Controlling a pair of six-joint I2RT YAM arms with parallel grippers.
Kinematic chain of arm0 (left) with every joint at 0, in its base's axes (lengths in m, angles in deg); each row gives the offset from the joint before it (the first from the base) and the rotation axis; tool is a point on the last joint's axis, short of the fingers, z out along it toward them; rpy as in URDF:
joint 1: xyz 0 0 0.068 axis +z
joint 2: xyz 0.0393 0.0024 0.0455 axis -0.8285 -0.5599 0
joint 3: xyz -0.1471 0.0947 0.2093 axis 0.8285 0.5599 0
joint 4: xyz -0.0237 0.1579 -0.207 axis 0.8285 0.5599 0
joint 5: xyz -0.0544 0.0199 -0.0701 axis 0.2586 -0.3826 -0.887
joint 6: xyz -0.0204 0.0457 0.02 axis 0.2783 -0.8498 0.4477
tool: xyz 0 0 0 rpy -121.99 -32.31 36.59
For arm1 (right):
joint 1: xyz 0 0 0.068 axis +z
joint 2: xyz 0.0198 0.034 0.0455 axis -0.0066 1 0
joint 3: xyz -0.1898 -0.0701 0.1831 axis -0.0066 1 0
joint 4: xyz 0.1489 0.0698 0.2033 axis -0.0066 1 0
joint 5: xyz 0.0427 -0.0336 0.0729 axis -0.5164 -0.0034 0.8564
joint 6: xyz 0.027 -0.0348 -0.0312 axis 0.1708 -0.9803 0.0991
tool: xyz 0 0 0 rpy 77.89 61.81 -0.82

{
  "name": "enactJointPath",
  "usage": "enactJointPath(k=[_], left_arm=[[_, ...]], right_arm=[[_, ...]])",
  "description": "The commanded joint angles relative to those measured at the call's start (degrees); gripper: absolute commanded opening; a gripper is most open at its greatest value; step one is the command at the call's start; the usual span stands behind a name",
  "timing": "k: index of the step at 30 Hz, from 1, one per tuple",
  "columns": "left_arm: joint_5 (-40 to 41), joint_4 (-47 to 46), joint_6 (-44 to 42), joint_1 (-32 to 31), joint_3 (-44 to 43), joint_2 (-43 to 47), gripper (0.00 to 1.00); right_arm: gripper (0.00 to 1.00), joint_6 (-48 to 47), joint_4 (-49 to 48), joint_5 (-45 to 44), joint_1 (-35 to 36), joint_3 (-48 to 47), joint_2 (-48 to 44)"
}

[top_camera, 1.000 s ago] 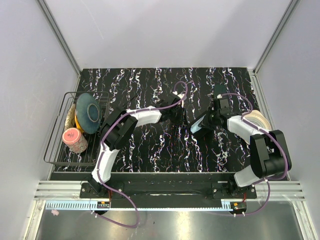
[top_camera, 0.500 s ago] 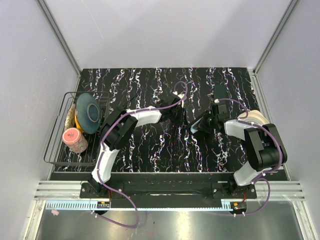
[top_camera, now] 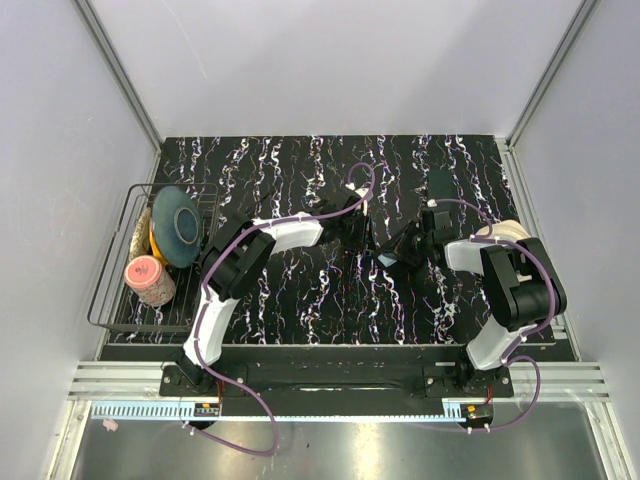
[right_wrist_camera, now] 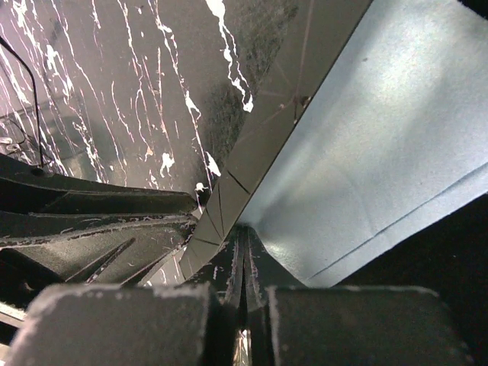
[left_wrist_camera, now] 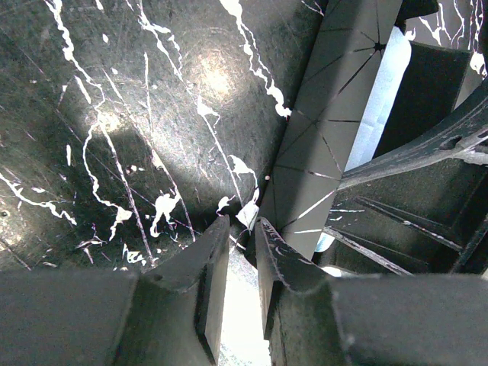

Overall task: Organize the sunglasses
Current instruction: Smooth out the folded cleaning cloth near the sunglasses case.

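Note:
The sunglasses case [top_camera: 402,256], black outside with a pale blue lining, lies at mid-table between both arms. My right gripper [top_camera: 416,243] is shut on the edge of its flap. In the right wrist view the blue lining [right_wrist_camera: 381,130] spreads up from the closed right gripper [right_wrist_camera: 244,238]. My left gripper [top_camera: 357,228] reaches in from the left. In the left wrist view the left gripper [left_wrist_camera: 242,229] has its jaws a narrow way apart, and the lower corner of the case's creased black panel [left_wrist_camera: 328,130] runs down between the tips. The sunglasses themselves are hidden.
A wire rack [top_camera: 110,300] at the left edge holds a blue plate [top_camera: 178,228] and a pink cup [top_camera: 148,280]. A stack of pale round plates lies at the right, beside the right arm. A small dark object [top_camera: 440,184] sits behind the case.
The right gripper has moved a little to the left with the case flap in it, so the flap has shifted towards the left gripper. The left arm has stayed still.

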Motion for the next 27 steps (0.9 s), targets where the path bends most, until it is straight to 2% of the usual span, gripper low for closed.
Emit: enactJointPath(k=[1,8,13,27], left_arm=[[-1.6,2.4,0.0,-0.6,1.2,-0.6,0.25],[-1.5,2.4,0.0,-0.6,1.3,-0.5,0.25],[-1.4,2.4,-0.1,-0.6,1.5,-0.5,0.25],[-2.0,2.5,-0.1,-0.6,0.9,-0.6,0.25]], right_arm=[[0.0,-0.9,-0.2,-0.5,0.2,-1.2,1.2],[0.0,-1.4,2.3,-3.4,0.3,-1.6,-4.2],[0.01,-0.9,2.3,-1.8,0.3,-1.8,-6.0],[0.0,1.2,-2.5,4.3,0.2,-2.1,-0.6]])
